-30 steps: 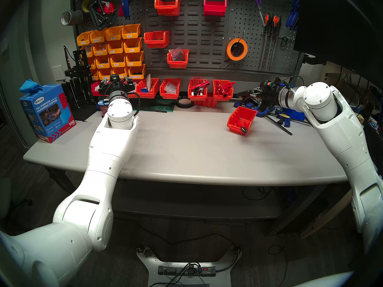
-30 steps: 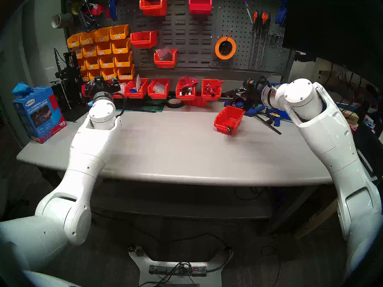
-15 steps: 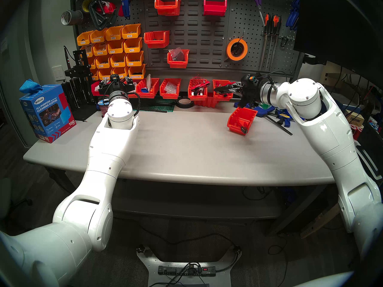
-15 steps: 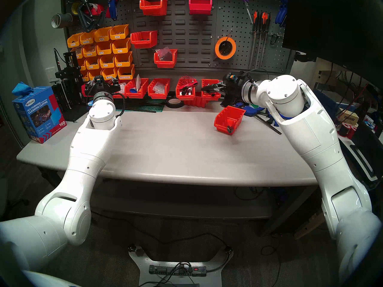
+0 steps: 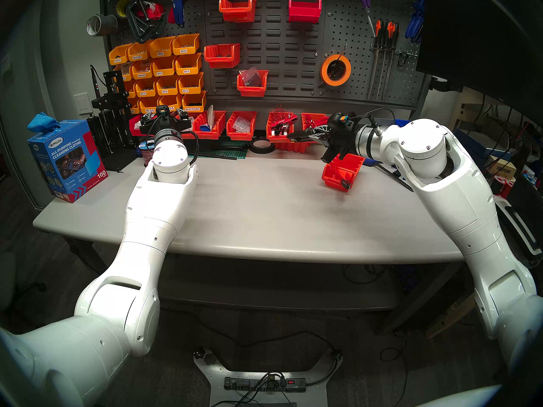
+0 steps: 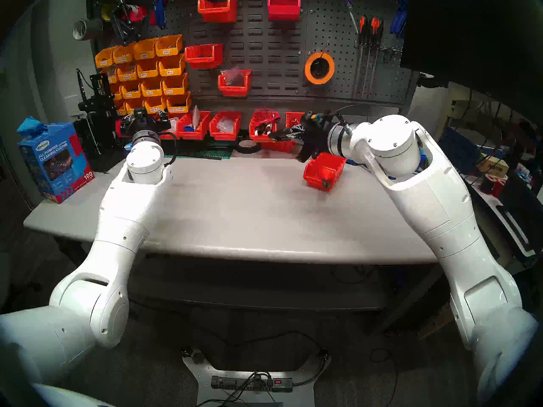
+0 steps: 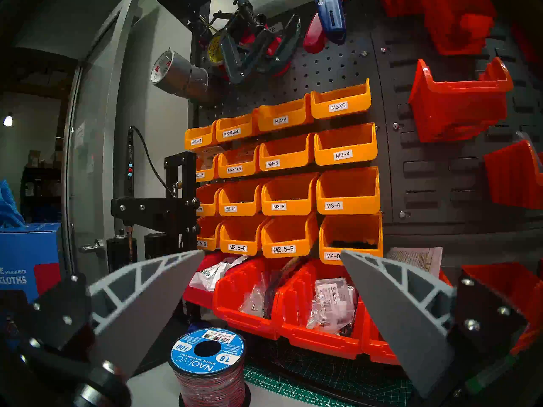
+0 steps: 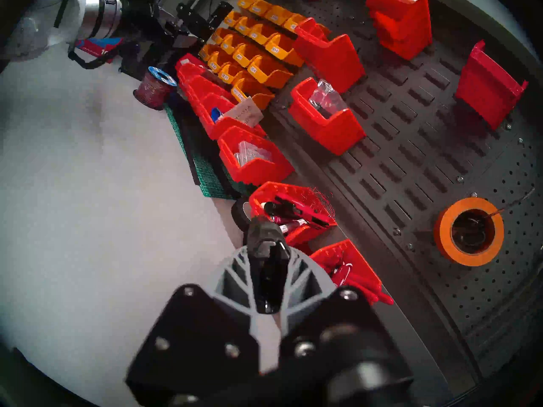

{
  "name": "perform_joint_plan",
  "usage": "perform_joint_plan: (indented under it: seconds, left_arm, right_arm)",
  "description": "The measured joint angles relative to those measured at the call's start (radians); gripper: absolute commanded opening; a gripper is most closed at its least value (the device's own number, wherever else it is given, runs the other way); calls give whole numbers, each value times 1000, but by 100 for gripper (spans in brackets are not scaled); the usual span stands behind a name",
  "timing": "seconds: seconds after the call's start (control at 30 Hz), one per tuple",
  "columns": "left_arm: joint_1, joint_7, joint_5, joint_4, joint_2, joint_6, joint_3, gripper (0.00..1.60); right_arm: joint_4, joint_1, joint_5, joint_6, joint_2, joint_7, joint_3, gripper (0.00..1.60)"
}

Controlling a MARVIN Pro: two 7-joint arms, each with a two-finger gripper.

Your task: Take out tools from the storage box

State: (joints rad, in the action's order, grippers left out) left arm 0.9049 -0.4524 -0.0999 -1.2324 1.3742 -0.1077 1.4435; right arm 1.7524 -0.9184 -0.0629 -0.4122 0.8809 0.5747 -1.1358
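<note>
Right arm has swung in toward the middle, carrying a black tool.

Since a second ago the right gripper (image 5: pixel 305 135) has moved from the table's right end to just above the back of the red box (image 5: pixel 342 170), and it is clenched on the black tool (image 8: pixel 266 259), whose tip sticks out past the fingers. That box sits tilted on the grey table (image 5: pixel 258 209), right of the middle, and has not moved; something dark pokes out at its low front edge. The left gripper (image 7: pixel 271 283) has kept still, spread wide and holding nothing, near the yellow bins (image 7: pixel 288 174) and a wire spool (image 7: pixel 210 365). Behind the table stands a dark pegboard (image 5: pixel 293 60) with more red bins, an orange tape roll (image 5: pixel 335 69) and hanging tools.
</note>
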Motion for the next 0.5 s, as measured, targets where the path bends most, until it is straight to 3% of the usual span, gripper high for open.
perform_joint_plan:
  seconds: [0.5]
  left_arm:
    - [0,-2,-3,0,-2,0,-3,160]
  right_arm:
    - [18,-16,83,69,73,-73,138,0]
